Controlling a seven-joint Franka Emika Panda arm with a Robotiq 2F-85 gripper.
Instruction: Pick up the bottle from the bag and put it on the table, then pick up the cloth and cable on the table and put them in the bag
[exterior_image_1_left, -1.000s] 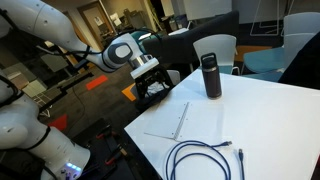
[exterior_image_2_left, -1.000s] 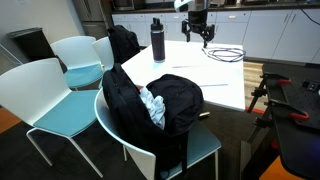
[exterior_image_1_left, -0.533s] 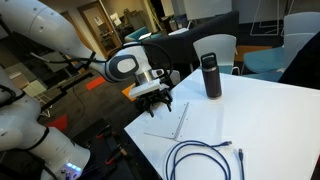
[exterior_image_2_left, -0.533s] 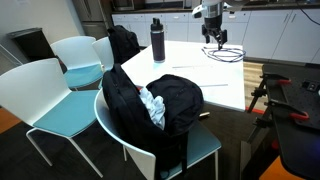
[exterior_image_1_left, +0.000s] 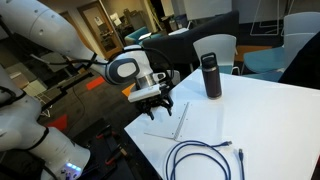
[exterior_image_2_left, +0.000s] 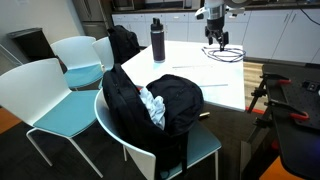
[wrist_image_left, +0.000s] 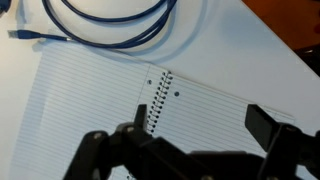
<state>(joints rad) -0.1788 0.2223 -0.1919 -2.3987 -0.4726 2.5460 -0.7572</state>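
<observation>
- Fingers (wrist_image_left: 262, 122) spread wide apart, holding nothing; they hang low over a lined spiral notebook (wrist_image_left: 95, 90) that lies flat on the white surface (exterior_image_1_left: 260, 120).
- Cable (exterior_image_1_left: 205, 158) lies in a loose coil on the surface just beside the notebook; untouched by the fingers.
- Bottle (exterior_image_1_left: 210, 75) stands upright on the surface, well apart from the fingers and the cable.
- Bag (exterior_image_2_left: 178, 100) sits open on a chair (exterior_image_2_left: 207, 143) near the edge of the surface; a pale cloth (exterior_image_2_left: 152, 106) shows in its opening.
- The notebook occupies the spot directly beneath the fingers; more chairs stand around the surface.
</observation>
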